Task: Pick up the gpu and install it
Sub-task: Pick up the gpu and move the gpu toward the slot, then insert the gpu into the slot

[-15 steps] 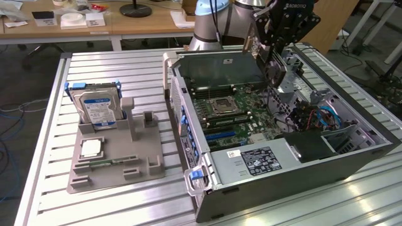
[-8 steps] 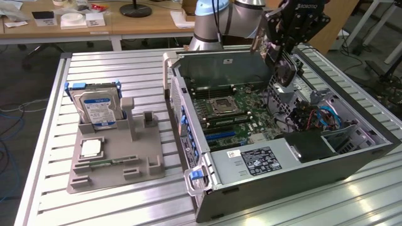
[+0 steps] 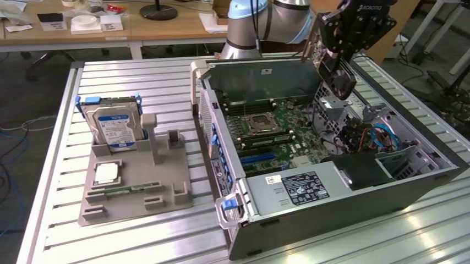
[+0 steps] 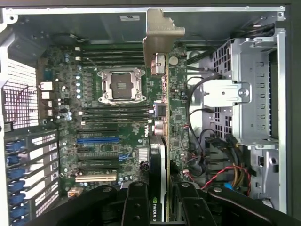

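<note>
Hand (image 4: 162, 195) gripping gpu (image 4: 160, 113), thin green card edge-on, black cooler, silver end bracket, above open computer case (image 3: 353, 212)

Green gpu (image 4: 165, 141) with silver bracket (image 4: 162, 35), green motherboard (image 4: 127, 141), blue-and-white label (image 3: 118, 133) on silver hard drive (image 3: 96, 118), grey tray (image 3: 132, 190)

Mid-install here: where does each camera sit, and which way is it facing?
Exterior view: off the arm, raised, looking down slantwise at the table, the open case and the tray; shows the arm and the gripper holding the gpu over the case.
Wrist view: on the wrist, looking down along the gpu into the case at the motherboard; shows the gripper clamped on the card.
Shared: gpu, gripper, motherboard, case interior.
</note>
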